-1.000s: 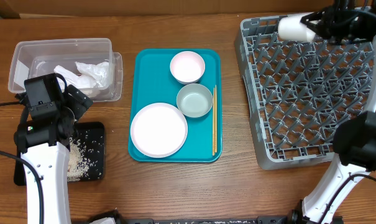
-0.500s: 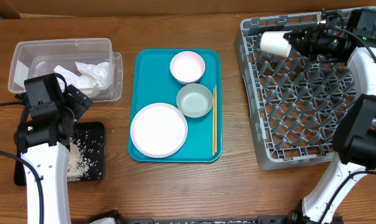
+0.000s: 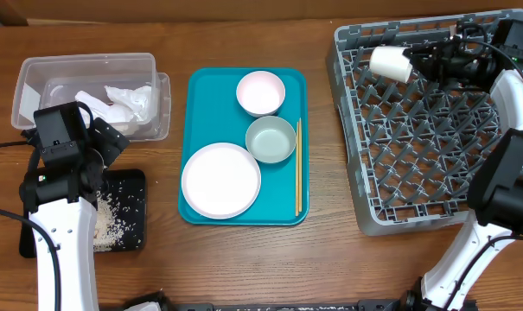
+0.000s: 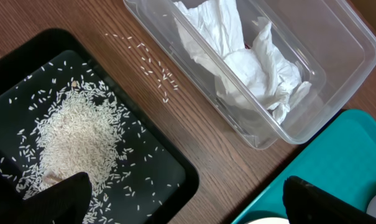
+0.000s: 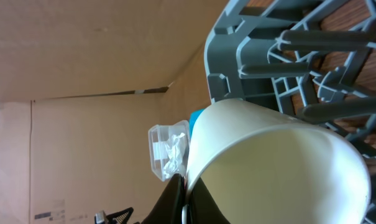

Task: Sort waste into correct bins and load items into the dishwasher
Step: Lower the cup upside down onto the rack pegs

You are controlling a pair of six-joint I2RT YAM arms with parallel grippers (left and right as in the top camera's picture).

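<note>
The cup [image 3: 386, 63] lay on its side, long axis left-right with its free end pointing left, over the far-left corner of the rack [image 3: 417, 164], just left of the right claw [image 3: 412, 62], which was clamped on its near end, while the left claw [image 4: 188, 199] stood wide apart.

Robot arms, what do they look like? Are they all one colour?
No, two colours. The left arm and right arm have smooth white tube-like links joined by chunky black joints. Thin black cables trail off them, and the left gripper's fingers are black.
</note>
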